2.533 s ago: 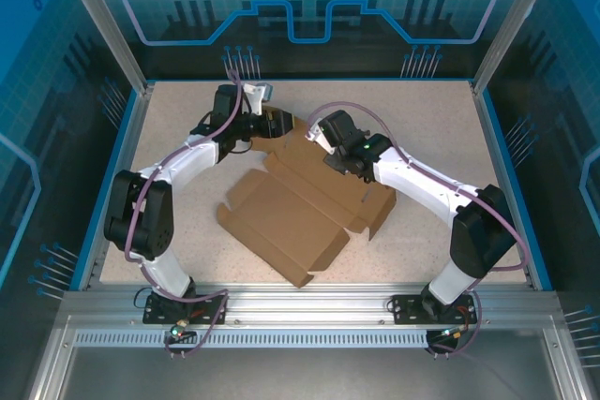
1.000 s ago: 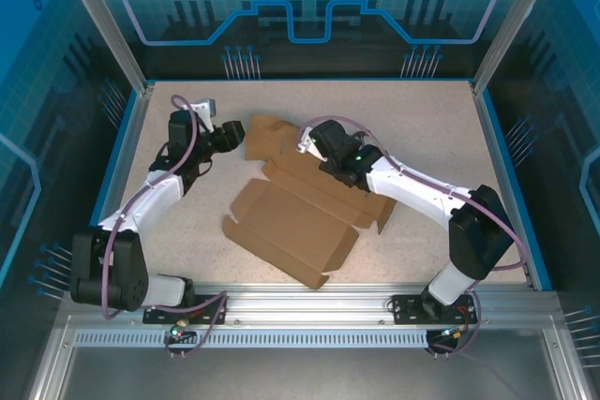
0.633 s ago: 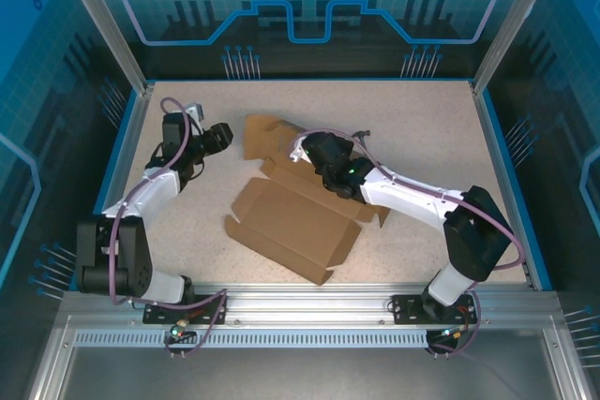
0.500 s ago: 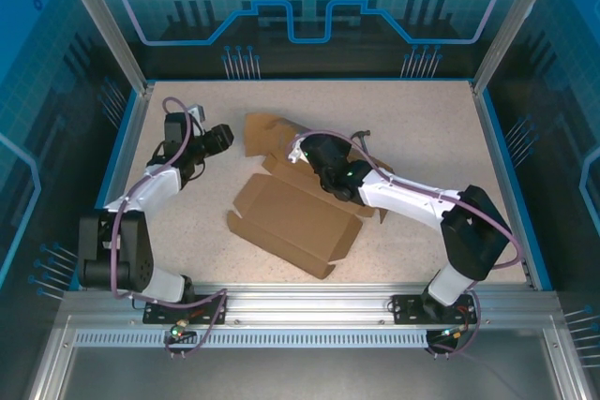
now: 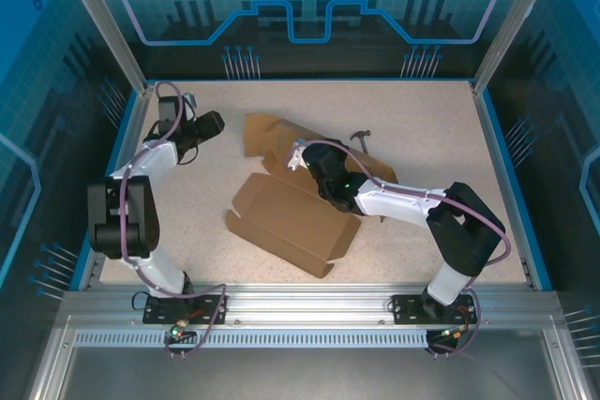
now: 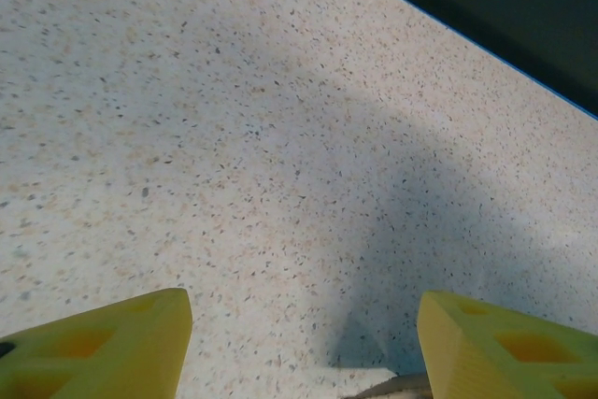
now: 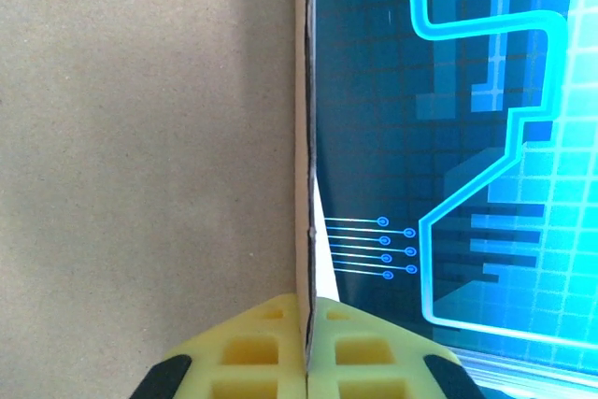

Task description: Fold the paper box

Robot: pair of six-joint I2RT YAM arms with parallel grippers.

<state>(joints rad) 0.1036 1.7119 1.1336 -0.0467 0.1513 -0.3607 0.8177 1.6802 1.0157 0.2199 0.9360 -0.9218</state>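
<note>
From above we are looking at the paper box [image 5: 281,217] lying partly folded near the middle of the table [image 5: 441,119]. A shallow brown tray is sitting toward the near side, and its flaps are spreading out toward the far side. The right hand [image 5: 300,158] is reaching in over those far flaps. A small dark hammer [image 5: 361,136] is lying on the table just beyond them. The left hand [image 5: 210,123] is hanging well apart from the cardboard, near the far left corner.

The right wrist camera is giving us what the overhead view cannot. There the right hand [image 7: 306,334] is closed, its yellow fingers [image 7: 243,348] pressing together on the thin edge of one panel of the paper box [image 7: 140,137]. That panel is filling the left half of the view, with the blue patterned wall [image 7: 486,119] showing past its edge.

The left wrist camera is showing us the left hand [image 6: 304,334] standing open and holding nothing. Its fingers [image 6: 103,343] are spreading wide over the bare speckled table [image 6: 234,137]. A pale sliver [image 6: 397,386] at the bottom edge may be a cardboard corner, but too little is showing for us to tell.
</note>
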